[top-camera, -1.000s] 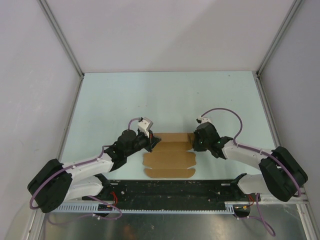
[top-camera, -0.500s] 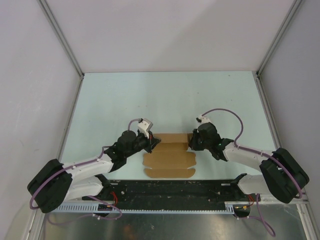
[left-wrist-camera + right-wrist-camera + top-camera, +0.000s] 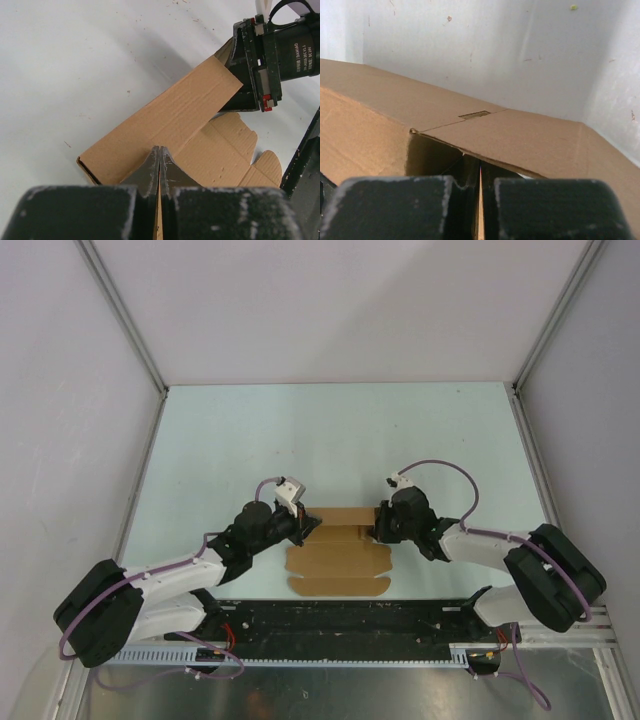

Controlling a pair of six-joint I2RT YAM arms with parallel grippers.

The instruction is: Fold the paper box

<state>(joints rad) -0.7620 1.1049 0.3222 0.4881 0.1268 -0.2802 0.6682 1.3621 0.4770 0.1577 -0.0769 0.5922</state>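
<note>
**Two closed grippers at opposite ends of a partly folded paper box**

Top external view: A brown paper box (image 3: 338, 562) is seen lying on a pale table (image 3: 330, 440), near the edge where the arms are mounted. Its nearer part is spread flat, with rounded tabs along the near edge. Its far strip is raised into a long narrow band. The left gripper (image 3: 312, 526) is placed at the left end of that band and the right gripper (image 3: 377, 529) at its right end. The right one is touching the cardboard and the left one hovers above it, so the band is bracketed between them.

Left wrist view: The left gripper's fingers (image 3: 150, 167) are shown pressed together, with only a thin slit between them. Their tips are held above the near end of the box's raised band. No cardboard is pinched in the slit. The band is seen running away to the right gripper, which meets its far end. Beside the band, flat flaps with rounded tabs are laid on the table.

Right wrist view: The right gripper's fingers (image 3: 490, 172) are likewise shown pressed together, tucked just under a cardboard panel. A folded crease with a small cut slot is seen just above the fingertips, and an upright wall of the box stands to their left. Whether cardboard is pinched cannot be told.
</note>
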